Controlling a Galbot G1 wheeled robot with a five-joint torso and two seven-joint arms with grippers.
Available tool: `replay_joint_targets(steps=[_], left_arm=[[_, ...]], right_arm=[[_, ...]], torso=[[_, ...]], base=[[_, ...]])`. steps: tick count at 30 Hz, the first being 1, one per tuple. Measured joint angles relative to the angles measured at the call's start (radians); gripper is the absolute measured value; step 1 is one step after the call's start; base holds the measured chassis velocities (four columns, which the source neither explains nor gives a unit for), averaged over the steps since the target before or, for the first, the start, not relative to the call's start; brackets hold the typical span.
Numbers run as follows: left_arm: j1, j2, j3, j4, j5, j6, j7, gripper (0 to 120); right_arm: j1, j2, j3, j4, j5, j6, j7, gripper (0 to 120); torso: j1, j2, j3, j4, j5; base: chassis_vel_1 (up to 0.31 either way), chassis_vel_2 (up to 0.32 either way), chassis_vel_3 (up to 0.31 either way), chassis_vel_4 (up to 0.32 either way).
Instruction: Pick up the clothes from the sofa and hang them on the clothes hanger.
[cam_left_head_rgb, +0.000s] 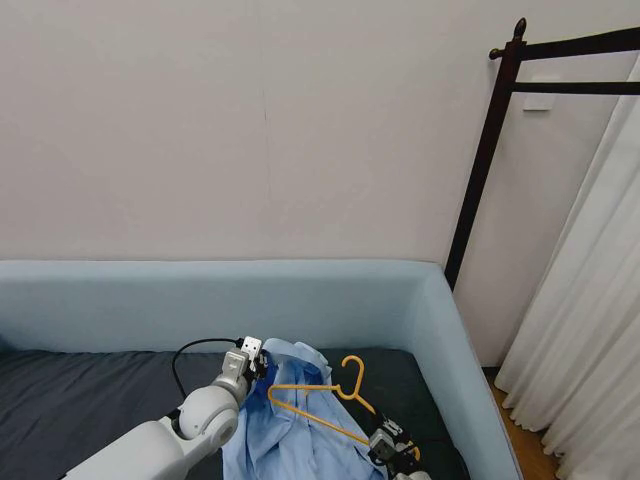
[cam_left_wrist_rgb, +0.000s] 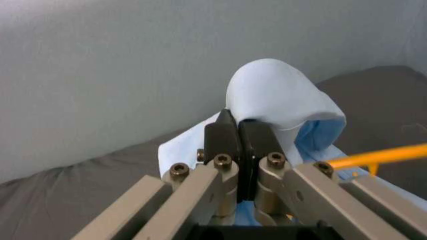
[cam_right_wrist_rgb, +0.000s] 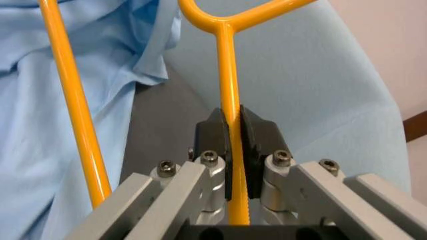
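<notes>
Pale wall (cam_left_head_rgb: 250, 120) behind; light blue sofa (cam_left_head_rgb: 200, 300) with dark grey seat cushion (cam_left_head_rgb: 80, 385). Dark wooden clothes rack (cam_left_head_rgb: 490, 140) stands off the sofa's right end, beside a white curtain (cam_left_head_rgb: 590, 300). Blue shirt (cam_left_head_rgb: 290, 440) lies bunched on the cushion near the right armrest, with an orange hanger (cam_left_head_rgb: 330, 395) across it, hook toward the backrest. Whether the hanger's arms sit inside the shoulders cannot be told. Left gripper (cam_left_wrist_rgb: 238, 127) is pinched tight on a rounded fold at the shirt's upper edge, probably to hold the cloth open while the hanger goes in. Right gripper (cam_right_wrist_rgb: 230, 120) is clamped on one straight bar of the hanger, short of where it forks, a finger on either side. That hold looks meant to steer the hanger's tilt. The grip is on bare ridged bar, but the hanger may twist between the fingers. Rack is well apart from the garment, and its visible bars are bare, so the hanging step is not yet done.
</notes>
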Motion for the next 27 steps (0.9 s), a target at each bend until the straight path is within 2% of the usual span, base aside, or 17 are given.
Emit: replay_joint_targets(steps=[5, 15, 20, 27], left_arm=[[0.005, -0.018, -0.002, 0.001, 0.0, 0.001, -0.022, 0], [0.028, -0.048, -0.008, -0.051, -0.028, 0.013, -0.096, 0], [0.028, -0.073, -0.019, -0.069, -0.046, 0.006, -0.133, 0], [0.013, -0.099, -0.021, -0.087, -0.016, -0.028, -0.141, 0]], right_arm=[[0.016, 0.019, -0.041, 0.055, 0.037, -0.072, 0.028, 4], [0.105, 0.089, -0.082, -0.047, 0.034, -0.108, 0.132, 4], [0.184, 0.111, -0.098, -0.086, -0.069, -0.073, 0.152, 4], [0.294, 0.093, -0.119, -0.12, -0.196, 0.014, 0.167, 4]], torso=[[0.0, 0.0, 0.0, 0.0, 0.0001], [0.0, 0.0, 0.0, -0.0001, 0.0002], [0.0, 0.0, 0.0, -0.0001, 0.0002], [0.0, 0.0, 0.0, 0.0, 0.0002]], base=[[0.0, 0.0, 0.0, 0.0], [0.0, 0.0, 0.0, 0.0], [0.0, 0.0, 0.0, 0.0], [0.0, 0.0, 0.0, 0.0]])
